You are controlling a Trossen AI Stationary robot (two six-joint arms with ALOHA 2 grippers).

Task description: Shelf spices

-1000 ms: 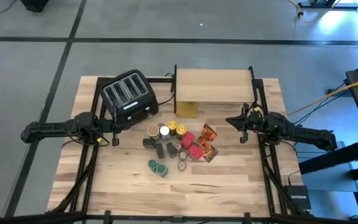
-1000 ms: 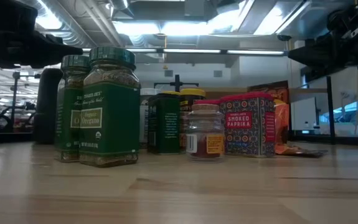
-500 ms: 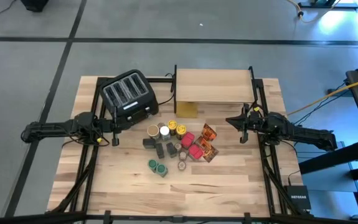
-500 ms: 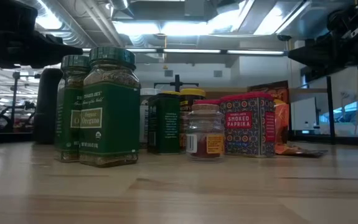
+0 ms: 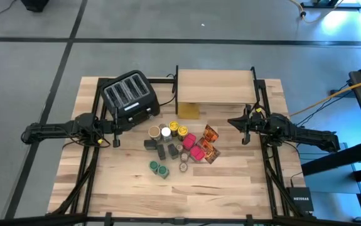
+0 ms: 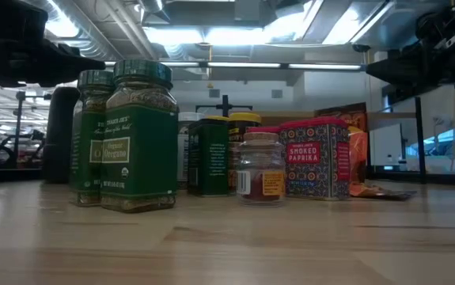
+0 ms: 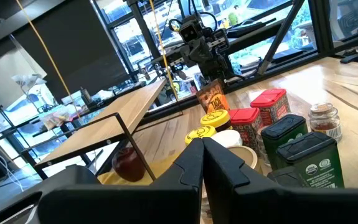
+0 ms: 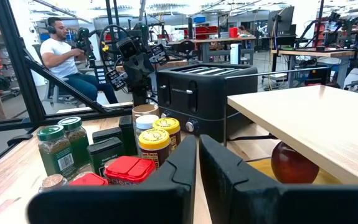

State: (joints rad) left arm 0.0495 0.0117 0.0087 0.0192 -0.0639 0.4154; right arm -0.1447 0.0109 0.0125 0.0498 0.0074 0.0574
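Beside the shelf [image 5: 215, 86], spices [image 5: 179, 145] look light, slick; grab jars mid-body w/ right gripper [image 5: 243, 123], both grippers pressed together, empty.

Left arm: reaching inward from the left of the toaster [image 5: 130, 96], left gripper [image 5: 115, 134] closed. Right arm: opposite, well right of toaster, right gripper [image 5: 245, 127] closed.

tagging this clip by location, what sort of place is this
Most likely a robotics lab or workshop, not a kitchen: an open hall with a grey concrete floor, more robot arms on rigs and workbenches behind, and a person seated at a station.
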